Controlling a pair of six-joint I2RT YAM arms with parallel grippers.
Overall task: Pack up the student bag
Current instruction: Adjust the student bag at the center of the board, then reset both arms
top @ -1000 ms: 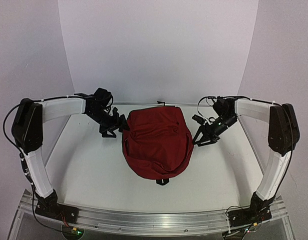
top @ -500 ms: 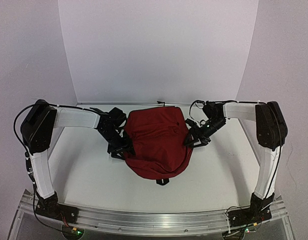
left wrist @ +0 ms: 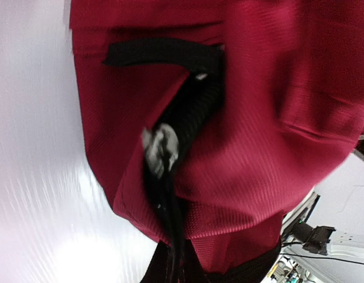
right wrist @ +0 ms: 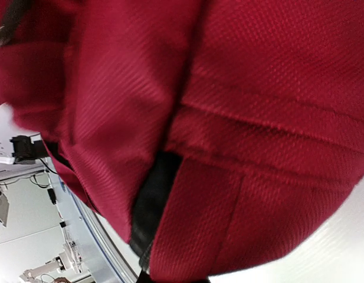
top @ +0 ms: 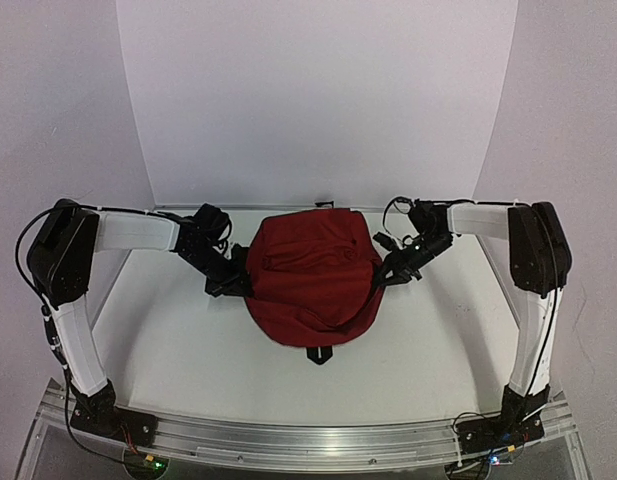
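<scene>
The dark red bag (top: 313, 285), soft and bulging, lies in the middle of the table (top: 168, 340) with a black tab (top: 318, 355) at its near end. Its long axis runs 12 to 6, rounded end toward 6. The left gripper (top: 235, 285) is against its 9 o'clock side and the right gripper (top: 388, 275) against its 3 o'clock side. Both are closed on the cloth. A second ago both hung just off the cloth.

You've got the top camera high behind the arm bases (top: 93, 408), looking down across the table (top: 178, 340). Both wrist cameras sit tight against the student bag (top: 313, 285), one on each flank, red fabric filling them; the bag is one thing all three views share.
</scene>
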